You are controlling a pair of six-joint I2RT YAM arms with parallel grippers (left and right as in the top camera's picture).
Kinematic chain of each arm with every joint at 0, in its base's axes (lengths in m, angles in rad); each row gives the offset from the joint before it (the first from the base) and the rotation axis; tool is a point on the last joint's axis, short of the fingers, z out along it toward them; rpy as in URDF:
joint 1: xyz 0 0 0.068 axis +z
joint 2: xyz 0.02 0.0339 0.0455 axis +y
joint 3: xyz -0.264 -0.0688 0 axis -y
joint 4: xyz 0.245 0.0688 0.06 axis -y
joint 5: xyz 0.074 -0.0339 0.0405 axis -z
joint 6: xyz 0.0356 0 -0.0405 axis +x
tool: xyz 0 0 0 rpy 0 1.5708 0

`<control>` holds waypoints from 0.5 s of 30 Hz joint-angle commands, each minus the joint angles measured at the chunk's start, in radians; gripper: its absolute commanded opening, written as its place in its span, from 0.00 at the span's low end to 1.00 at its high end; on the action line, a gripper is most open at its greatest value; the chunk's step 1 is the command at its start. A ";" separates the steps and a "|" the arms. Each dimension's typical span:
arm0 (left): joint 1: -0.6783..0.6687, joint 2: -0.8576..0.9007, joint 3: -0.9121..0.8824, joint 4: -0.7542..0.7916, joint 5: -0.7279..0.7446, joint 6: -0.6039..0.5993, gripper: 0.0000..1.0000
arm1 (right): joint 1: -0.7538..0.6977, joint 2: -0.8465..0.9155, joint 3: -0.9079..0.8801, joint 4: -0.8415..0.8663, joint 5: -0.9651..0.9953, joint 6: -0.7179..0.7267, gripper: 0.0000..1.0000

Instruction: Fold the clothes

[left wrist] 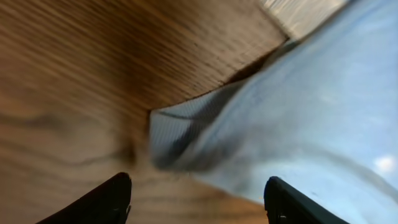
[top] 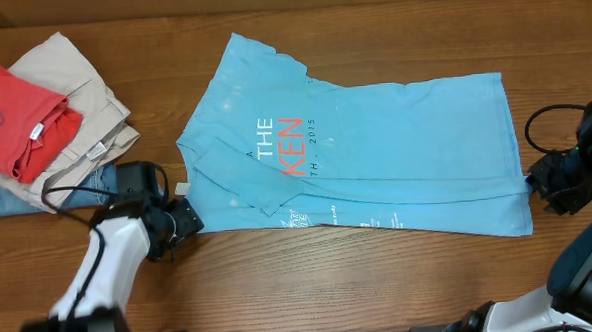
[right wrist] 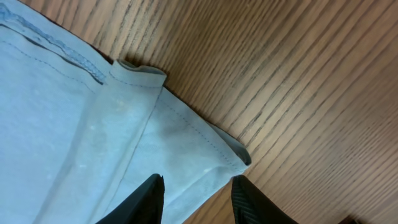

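At T-shirt [top: 375,143] edges, left claw [left wrist: 198,183], right claw [right wrist: 198,182] gape.

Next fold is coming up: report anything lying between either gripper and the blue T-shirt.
Nothing visible does. The left gripper sits open at the near left corner of the blue T-shirt, the right gripper open over its near right hem corner. The pile of other clothes lies off to the left, apart from it.

The sky-blue T-shirt [top: 395,132] reads "THE" in white, "KEN" in red-orange, "2015".
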 commanded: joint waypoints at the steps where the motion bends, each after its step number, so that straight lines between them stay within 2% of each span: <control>1: 0.000 0.102 0.008 0.035 0.042 0.019 0.69 | -0.006 -0.023 0.021 -0.001 -0.001 -0.005 0.39; 2: 0.000 0.124 0.008 0.043 0.044 0.019 0.67 | -0.006 -0.023 0.021 -0.002 -0.001 -0.005 0.39; 3: 0.000 0.138 0.008 0.045 0.045 0.019 0.60 | -0.006 -0.023 0.021 -0.002 -0.001 -0.005 0.39; 4: 0.000 0.151 0.008 0.042 0.045 0.019 0.52 | -0.006 -0.023 0.021 -0.002 -0.001 -0.006 0.39; 6: 0.000 0.154 0.008 0.019 0.039 0.019 0.26 | -0.006 -0.023 0.021 -0.001 -0.001 -0.005 0.39; 8: 0.000 0.148 0.008 -0.008 0.029 0.019 0.14 | -0.006 -0.023 0.021 -0.001 -0.001 -0.005 0.39; 11: 0.000 0.145 0.008 -0.055 0.026 0.013 0.04 | -0.006 -0.023 0.021 0.002 0.000 -0.005 0.39; 15: 0.000 0.145 0.008 -0.191 -0.003 -0.043 0.04 | -0.006 -0.023 0.021 0.010 0.000 -0.006 0.39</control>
